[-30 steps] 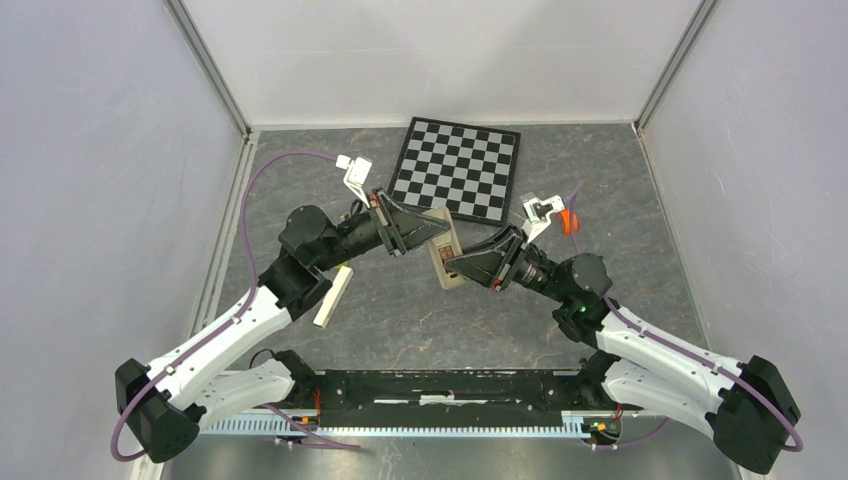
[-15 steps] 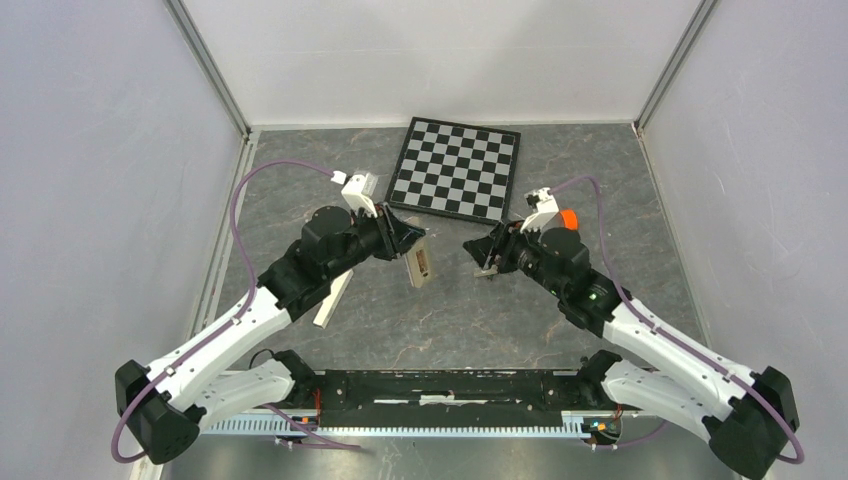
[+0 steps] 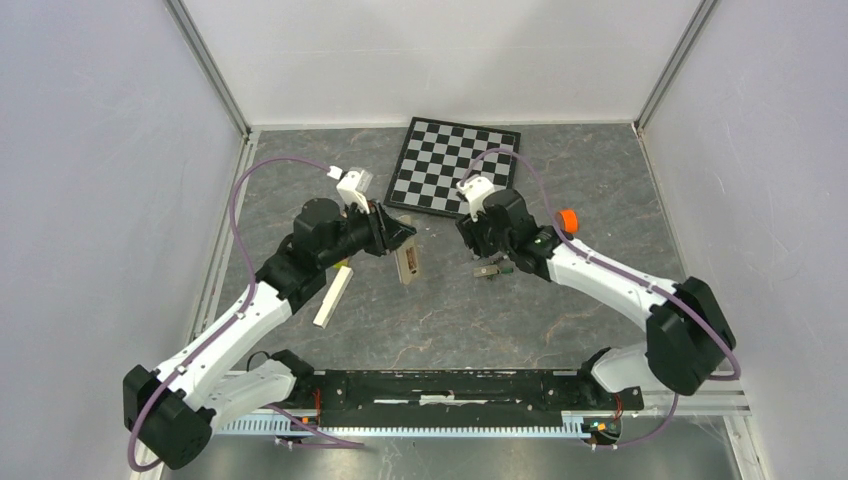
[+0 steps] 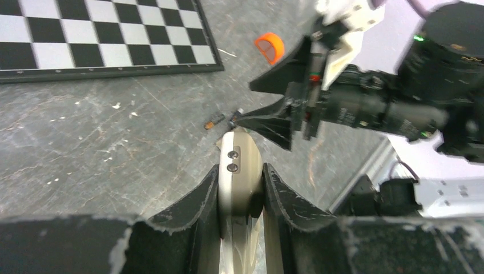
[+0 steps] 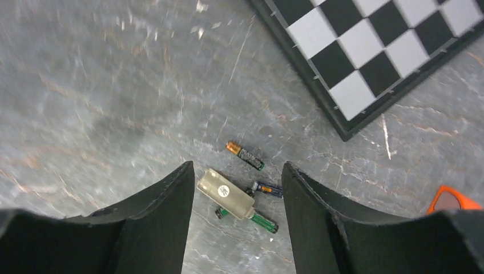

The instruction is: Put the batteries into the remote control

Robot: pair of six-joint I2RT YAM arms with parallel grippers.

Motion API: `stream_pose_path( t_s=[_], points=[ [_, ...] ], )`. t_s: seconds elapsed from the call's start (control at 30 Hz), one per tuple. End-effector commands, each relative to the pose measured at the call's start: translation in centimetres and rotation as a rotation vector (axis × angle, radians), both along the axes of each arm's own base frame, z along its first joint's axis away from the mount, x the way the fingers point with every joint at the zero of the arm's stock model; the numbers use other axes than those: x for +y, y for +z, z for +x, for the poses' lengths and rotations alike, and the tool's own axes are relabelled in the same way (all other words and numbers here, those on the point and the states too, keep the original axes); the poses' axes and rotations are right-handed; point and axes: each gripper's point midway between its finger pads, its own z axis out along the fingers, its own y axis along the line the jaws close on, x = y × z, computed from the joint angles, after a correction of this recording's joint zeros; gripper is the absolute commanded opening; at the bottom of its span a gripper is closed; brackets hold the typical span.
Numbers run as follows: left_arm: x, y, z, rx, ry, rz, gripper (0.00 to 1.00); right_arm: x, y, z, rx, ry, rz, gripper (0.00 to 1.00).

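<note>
Far left, beside the left arm: a long plain cream block (image 3: 333,297) flat on the tabletop (image 3: 450,325), untouched and seemingly no part of the job. Next, the left gripper (image 4: 241,171), jaws closed narrow on the remote control (image 3: 407,262), carrying it tilted and seemingly lifted off the surface, one end pointing toward the other arm. Darker strip along its upper face in the top view, likely the battery recess, too small to judge as loaded or empty. Further right, down on the surface near the remote's free end: the batteries (image 5: 245,155), four visible, loose and close together, one with an orange tip a little apart from the rest, one partly under a small cream piece (image 5: 225,194), perhaps the recess cover. Directly above them, the right gripper (image 5: 237,171), jaws spread wide, holding nothing, poised over the cluster and apparently clear of it. Judged as early in the job: remote picked up and presented, cover seemingly off, no battery in hand, picking, loading and closing all to come. Right again, an orange cap (image 3: 568,219) alone, well apart from the cells. Toward the back, a black-and-white checkerboard (image 3: 455,168) lying flat at a slant. Underneath everything, dark grey stone-patterned tabletop, scuffed and scratched, with pale flecks. Around it, plain pale walls (image 3: 100,200) on three sides, slim metal frame posts (image 3: 207,65) rising at the two back corners.
</note>
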Motion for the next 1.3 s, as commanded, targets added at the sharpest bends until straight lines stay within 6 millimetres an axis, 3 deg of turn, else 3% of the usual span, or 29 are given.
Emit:
stream_pose_path(
  t_s=[0.0, 0.17, 0.47, 0.93, 1.27],
  points=[
    [-2.5, 4.2, -3.5, -0.122, -0.38, -0.113, 0.02, 1.1, -2.3, -1.2, 0.026, 0.36, -0.153, 0.62],
    [-2.5, 4.3, -5.2, -0.167, -0.494, -0.109, 0.02, 0.8, -4.3, -0.3, 0.058, 0.436, -0.223, 0.62],
    [-2.2, 4.3, -4.6, -0.163, -0.45, -0.116, 0.02, -0.3, -6.3, 2.5, 0.087, 0.425, -0.362, 0.51],
    [-2.4, 4.7, -4.4, -0.15, -0.455, -0.134, 0.02, -0.6, -9.2, 2.9, 0.177, 0.446, -0.383, 0.47],
    [-2.3, 4.8, -4.1, -0.153, -0.444, -0.133, 0.02, -1.9, -10.9, 3.9, 0.262, 0.405, -0.369, 0.23]
  ],
)
